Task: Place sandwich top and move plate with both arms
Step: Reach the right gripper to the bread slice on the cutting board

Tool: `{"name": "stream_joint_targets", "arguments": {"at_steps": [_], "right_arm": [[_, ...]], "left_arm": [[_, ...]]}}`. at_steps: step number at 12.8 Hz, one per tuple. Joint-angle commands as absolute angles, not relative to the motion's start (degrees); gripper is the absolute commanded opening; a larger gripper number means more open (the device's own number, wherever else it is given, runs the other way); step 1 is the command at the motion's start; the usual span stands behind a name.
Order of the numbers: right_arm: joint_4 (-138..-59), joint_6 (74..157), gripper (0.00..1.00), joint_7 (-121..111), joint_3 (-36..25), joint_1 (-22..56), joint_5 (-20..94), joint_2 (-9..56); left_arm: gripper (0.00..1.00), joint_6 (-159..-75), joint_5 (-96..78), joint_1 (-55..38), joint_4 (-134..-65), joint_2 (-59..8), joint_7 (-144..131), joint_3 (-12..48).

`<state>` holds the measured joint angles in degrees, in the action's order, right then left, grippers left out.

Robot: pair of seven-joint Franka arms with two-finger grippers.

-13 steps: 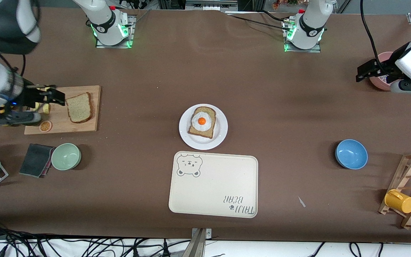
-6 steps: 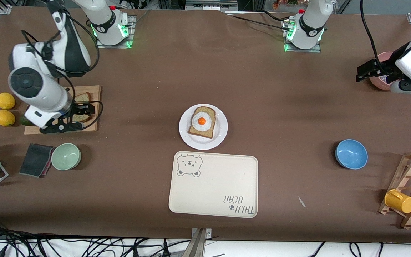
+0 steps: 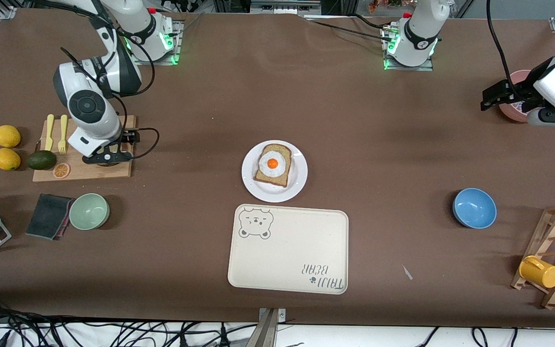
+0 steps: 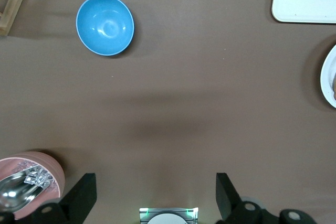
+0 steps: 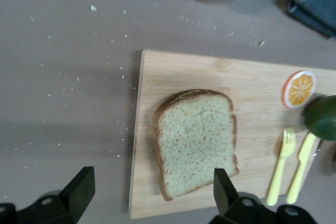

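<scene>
The sandwich top, a speckled tan bread slice with a brown crust, lies flat on a wooden cutting board at the right arm's end of the table. My right gripper hangs open right above it, its fingers spread wide and touching nothing. In the front view that arm's hand hides the slice. The white plate sits mid-table and carries a bread slice with a fried egg. My left gripper waits open and empty over the table beside a pink bowl.
A cream bear-print tray lies just nearer the camera than the plate. A blue bowl and a mug rack stand toward the left arm's end. Yellow cutlery, an avocado, lemons and a green bowl surround the board.
My right arm has swung in over the cutting board and now covers the bread slice in the front view. The left arm has not moved.
</scene>
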<state>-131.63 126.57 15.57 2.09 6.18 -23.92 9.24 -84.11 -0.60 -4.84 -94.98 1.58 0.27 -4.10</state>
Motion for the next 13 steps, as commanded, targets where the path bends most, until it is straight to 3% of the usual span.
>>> {"name": "stream_joint_targets", "arguments": {"at_steps": [1, 4, 8, 13], "right_arm": [[-132.6, 129.1, 0.95, 19.4, 1.9, 5.7, -27.8, 13.3], [-132.5, 132.1, 0.93, 19.4, 0.6, 5.4, -28.7, 16.3], [-132.4, 132.2, 0.74, 18.7, 0.1, 5.1, -28.7, 17.9], [-132.1, 132.3, 0.24, 18.5, -0.4, 5.0, -28.7, 18.8]], "left_arm": [[1.00, -83.9, -0.4, -4.7, -94.3, 1.4, -0.2, -3.9], [1.00, -83.8, -0.4, -5.2, -93.9, 1.5, -0.2, -3.8], [1.00, -83.8, -0.4, -5.2, -94.0, 1.5, -0.2, -3.8], [1.00, -83.8, -0.4, -5.2, -94.0, 1.5, -0.3, -3.8]]}}
